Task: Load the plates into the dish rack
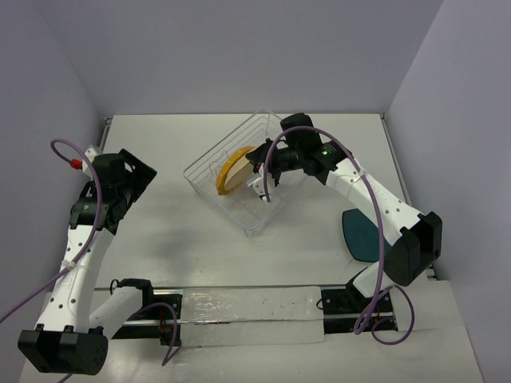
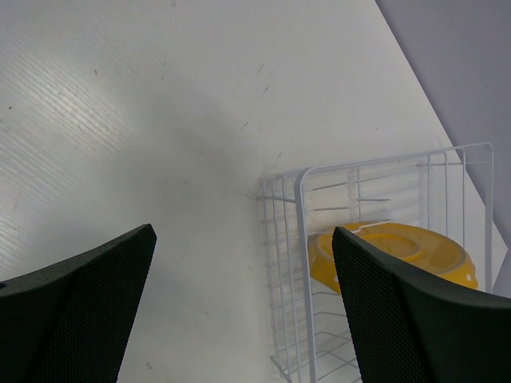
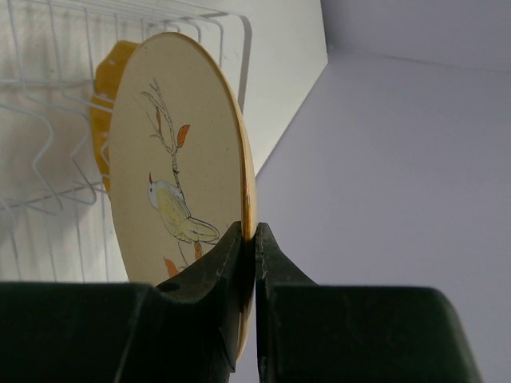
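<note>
White table (image 1: 200, 239), pale grey-violet walls on three sides.

Right gripper (image 3: 249, 239): both fingers clenched on the rim of the beige plate (image 3: 176, 159), no gap between pads and rim. The plate is held on edge, near upright, its face showing a painted bird on a twig with orange leaves. From above the plate sits over the dish rack (image 1: 215, 199), within the rack's outline. Cannot tell whether its lower edge touches the wires.

Orange-yellow plate (image 1: 227, 177): already inside the rack, tilted on edge just beside the beige plate, towards the rack's left corner.

Dish rack: white wire basket, set cornerwise on the table's middle.

Dark teal plate (image 1: 359, 235): flat on the table at the right, well apart from the rack, partly hidden by the right arm.

Left gripper (image 2: 243, 239): jaws spread wide, nothing between them, over bare table near a corner of the rack.
</note>
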Motion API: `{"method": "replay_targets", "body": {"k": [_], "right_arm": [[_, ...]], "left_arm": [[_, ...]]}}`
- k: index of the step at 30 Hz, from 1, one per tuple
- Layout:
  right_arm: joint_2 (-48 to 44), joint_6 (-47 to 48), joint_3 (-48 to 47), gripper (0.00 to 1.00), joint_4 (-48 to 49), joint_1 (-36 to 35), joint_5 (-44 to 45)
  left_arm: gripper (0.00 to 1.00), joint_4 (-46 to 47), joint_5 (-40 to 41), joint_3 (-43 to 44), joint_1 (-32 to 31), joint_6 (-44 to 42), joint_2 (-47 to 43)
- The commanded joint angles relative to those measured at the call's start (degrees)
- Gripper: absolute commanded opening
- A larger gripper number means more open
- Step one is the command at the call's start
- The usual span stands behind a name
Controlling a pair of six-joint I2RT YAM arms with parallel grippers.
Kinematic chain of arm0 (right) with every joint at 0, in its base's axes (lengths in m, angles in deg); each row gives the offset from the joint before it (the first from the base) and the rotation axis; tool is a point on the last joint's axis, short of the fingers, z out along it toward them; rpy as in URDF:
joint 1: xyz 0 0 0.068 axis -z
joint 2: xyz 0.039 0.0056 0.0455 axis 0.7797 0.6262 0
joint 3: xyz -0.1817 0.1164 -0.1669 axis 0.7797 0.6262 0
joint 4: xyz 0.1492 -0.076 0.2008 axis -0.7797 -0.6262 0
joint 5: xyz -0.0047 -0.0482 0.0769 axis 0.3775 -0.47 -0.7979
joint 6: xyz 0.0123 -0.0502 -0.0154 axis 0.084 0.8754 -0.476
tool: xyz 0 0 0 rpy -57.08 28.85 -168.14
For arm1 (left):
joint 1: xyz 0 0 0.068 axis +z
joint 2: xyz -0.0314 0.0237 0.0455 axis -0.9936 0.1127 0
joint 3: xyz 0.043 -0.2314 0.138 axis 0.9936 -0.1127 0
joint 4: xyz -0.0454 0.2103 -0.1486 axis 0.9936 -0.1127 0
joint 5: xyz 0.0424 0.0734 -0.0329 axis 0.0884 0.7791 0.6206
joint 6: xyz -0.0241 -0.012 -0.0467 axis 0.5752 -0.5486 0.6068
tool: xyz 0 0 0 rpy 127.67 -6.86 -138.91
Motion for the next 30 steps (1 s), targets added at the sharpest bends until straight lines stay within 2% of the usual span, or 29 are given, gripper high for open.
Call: {"method": "replay_targets", "body": {"k": [1, 10, 30], "right_arm": [[-3.29, 1.66, -4.31, 0.0, 8.2, 0.36, 0.84], [-7.14, 7.22, -1.34, 0.0, 0.84, 0.4, 1.39], [-2.06, 6.35, 0.04, 0.0, 2.59, 0.45, -2.51]], "left_arm": [[0.99, 1.85, -0.45, -0.21, 0.2, 0.33, -0.65], [0.99, 2.71, -1.62, -1.07, 0.2, 0.77, -0.21], [0.99, 1.27, -0.65, -2.51, 0.2, 0.73, -0.14]]}}
